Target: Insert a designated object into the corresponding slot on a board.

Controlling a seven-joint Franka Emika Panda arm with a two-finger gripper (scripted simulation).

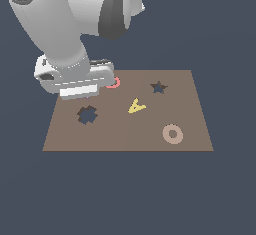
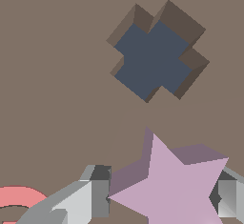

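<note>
Wrist view: gripper [image 2: 159, 197] fingers straddle the pale purple star [image 2: 174, 187], apparently not yet clamped; in the exterior view the star slot [image 1: 158, 87] lies right of the hand on the board [image 1: 125, 134].

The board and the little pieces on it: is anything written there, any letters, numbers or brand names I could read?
"A": the yellow piece lying on the board is itself shaped as this letter.
Red-pink piece: mostly hidden under the gripper, its shape cannot be read.
No printed words, numbers or brands show anywhere else, in either view.
</note>
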